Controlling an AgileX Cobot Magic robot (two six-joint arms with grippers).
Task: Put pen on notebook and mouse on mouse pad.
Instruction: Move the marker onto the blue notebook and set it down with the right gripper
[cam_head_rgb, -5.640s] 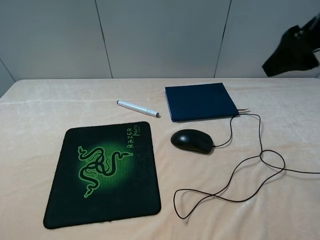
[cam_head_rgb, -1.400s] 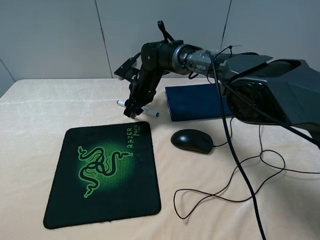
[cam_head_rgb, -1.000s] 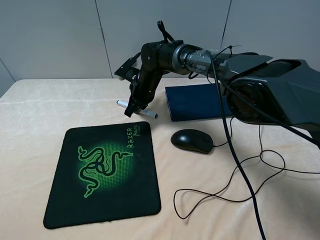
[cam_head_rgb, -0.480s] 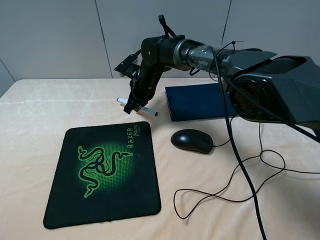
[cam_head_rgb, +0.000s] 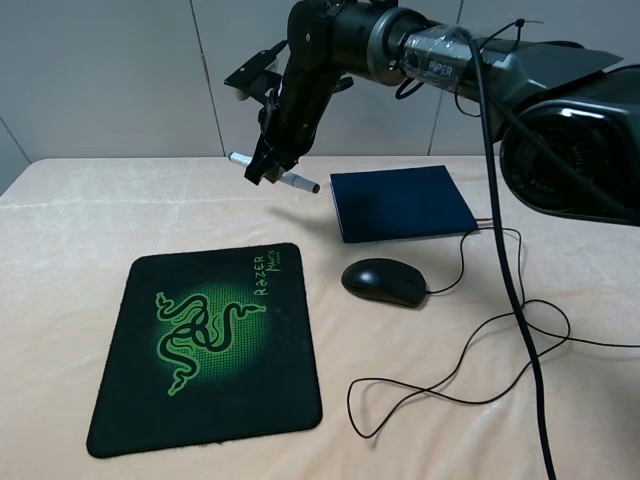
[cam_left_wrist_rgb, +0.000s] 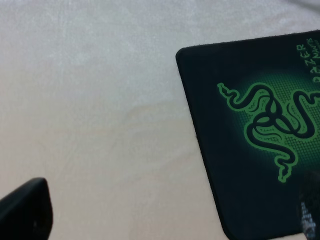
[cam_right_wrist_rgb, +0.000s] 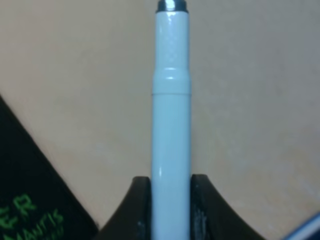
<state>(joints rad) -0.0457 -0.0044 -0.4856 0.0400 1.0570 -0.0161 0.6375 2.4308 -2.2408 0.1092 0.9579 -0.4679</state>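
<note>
The mouse pad lies flat on the cream cloth-covered bench, showing its rounded far-left corner. Bare cloth spreads to its left and beyond its far edge. The green snake logo glows on the black pad, and the frame edge cuts off the green lettering. A black blurred shape intrudes at one corner of the view.

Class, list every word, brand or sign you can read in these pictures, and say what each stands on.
"RAZER": green lettering on the mouse pad.
"MANTIS": smaller green word beside it, clearest in the right wrist view.
"PiPER": pale lettering on the right arm, small, so uncertain.
Notebook, pen, mouse: no text visible.
</note>
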